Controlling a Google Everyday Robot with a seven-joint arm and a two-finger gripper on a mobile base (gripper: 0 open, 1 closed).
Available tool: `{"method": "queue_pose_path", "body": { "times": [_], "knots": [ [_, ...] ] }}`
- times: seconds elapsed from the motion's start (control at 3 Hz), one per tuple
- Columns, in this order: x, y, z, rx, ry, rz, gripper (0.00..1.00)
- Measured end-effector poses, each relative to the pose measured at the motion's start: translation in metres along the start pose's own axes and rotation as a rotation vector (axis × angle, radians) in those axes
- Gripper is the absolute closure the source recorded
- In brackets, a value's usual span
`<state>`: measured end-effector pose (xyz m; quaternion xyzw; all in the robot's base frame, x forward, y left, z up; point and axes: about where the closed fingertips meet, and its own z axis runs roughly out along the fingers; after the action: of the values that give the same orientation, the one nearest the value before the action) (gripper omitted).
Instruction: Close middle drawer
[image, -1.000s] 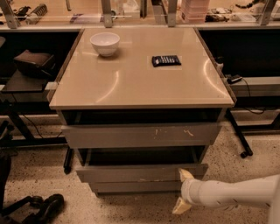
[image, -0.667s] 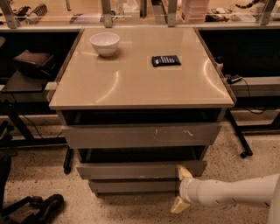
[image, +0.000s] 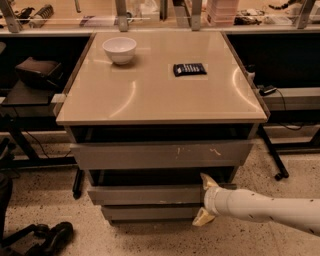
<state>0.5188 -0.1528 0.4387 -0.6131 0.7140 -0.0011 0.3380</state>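
The middle drawer (image: 145, 195) is a wide, shallow grey drawer with a plain front. It stands out a little from the cabinet, with a dark gap above it. My gripper (image: 204, 200) comes in from the lower right on a white arm (image: 265, 210). It is open and sits against the right end of the drawer front, one fingertip (image: 207, 181) above and one below. The gripper hides the inside of the drawer there.
Above is a taller grey drawer front with pale scratches (image: 160, 155); below is a narrower one (image: 150, 213). A white bowl (image: 119, 49) and a dark packet (image: 189, 69) lie on the beige top (image: 150, 100). Black gear (image: 50, 237) lies on the floor at lower left. Table legs (image: 274, 155) stand at right.
My gripper has moved up and toward the cabinet, against the middle drawer's front. The drawer has slid in a little.
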Motion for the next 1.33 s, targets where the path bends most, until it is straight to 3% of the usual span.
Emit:
{"method": "queue_pose_path", "body": {
  "times": [0.33, 0.67, 1.0, 1.33],
  "knots": [
    [0.000, 0.003, -0.001, 0.000, 0.001, -0.001, 0.00],
    [0.009, 0.018, -0.014, -0.002, 0.033, 0.043, 0.00],
    [0.029, 0.045, -0.050, 0.020, 0.126, 0.170, 0.00],
    [0.045, 0.093, -0.072, -0.022, 0.194, 0.280, 0.00]
  ]
}}
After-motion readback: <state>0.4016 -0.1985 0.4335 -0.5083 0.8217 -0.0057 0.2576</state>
